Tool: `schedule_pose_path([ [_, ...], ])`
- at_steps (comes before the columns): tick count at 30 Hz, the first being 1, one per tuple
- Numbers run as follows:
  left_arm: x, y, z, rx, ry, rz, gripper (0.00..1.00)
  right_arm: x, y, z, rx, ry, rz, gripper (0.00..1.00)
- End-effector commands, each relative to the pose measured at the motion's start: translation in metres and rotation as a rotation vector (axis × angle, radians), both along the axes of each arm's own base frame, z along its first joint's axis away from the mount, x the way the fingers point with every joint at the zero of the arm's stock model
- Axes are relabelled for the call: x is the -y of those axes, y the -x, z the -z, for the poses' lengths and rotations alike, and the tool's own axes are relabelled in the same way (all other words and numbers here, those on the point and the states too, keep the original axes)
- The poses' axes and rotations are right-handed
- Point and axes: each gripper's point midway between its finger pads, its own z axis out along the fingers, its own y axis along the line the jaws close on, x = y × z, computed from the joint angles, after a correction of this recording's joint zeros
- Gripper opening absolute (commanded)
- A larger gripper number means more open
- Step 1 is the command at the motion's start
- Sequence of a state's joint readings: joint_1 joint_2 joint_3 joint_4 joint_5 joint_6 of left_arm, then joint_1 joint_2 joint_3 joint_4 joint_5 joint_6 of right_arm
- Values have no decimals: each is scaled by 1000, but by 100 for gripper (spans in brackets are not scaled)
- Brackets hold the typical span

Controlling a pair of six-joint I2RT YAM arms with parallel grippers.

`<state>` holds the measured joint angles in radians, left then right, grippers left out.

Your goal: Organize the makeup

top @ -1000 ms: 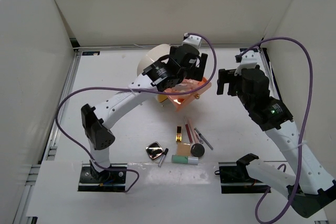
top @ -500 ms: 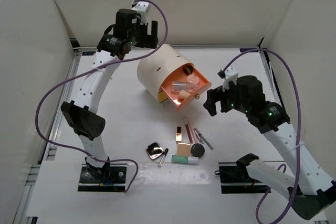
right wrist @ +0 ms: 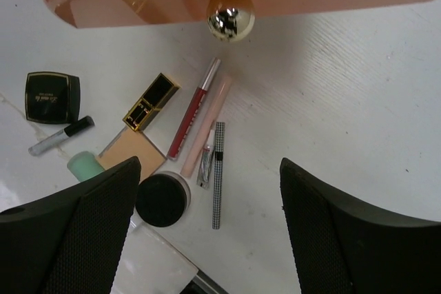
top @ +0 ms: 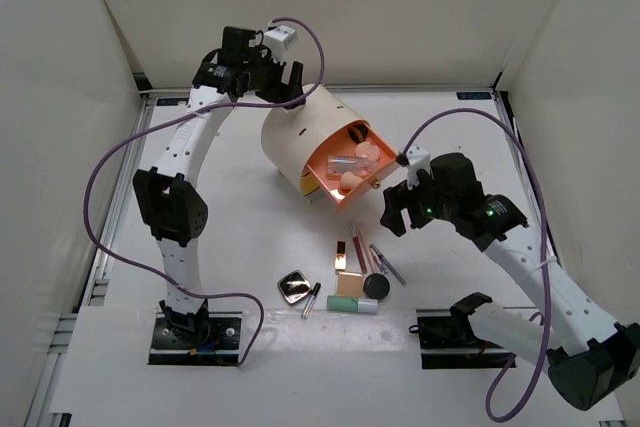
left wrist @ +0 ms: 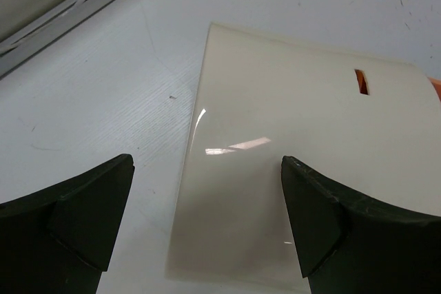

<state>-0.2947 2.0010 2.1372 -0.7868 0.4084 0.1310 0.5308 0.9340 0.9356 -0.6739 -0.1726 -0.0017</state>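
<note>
Loose makeup lies on the table in front of the box: a black square compact, a clear tube, a mint-green tube, a tan pad, a black round compact, a gold-black lipstick and thin pencils. Peach sponges lie in the open orange drawer. My right gripper hangs open and empty above the pencils. My left gripper is open and empty over the box's rear.
The cream cylindrical box lies on its side at the table's centre back. Its orange drawer front with a gold knob sticks out toward the right arm. White walls enclose the table on the left, back and right.
My left arm has swung from over the orange drawer to the back left, behind the box. My right gripper has moved down and left toward the loose makeup.
</note>
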Motion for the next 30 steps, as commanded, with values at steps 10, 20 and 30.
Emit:
schedule_pose_path([
  [10, 2, 2, -4, 12, 29, 53, 98, -41, -37, -8, 70, -42, 11, 79],
  [20, 4, 3, 7, 0, 26, 75, 98, -62, -68, -25, 131, -139, 83, 73],
  [30, 11, 3, 19, -27, 38, 110, 98, -94, -102, -52, 289, -213, 118, 57],
])
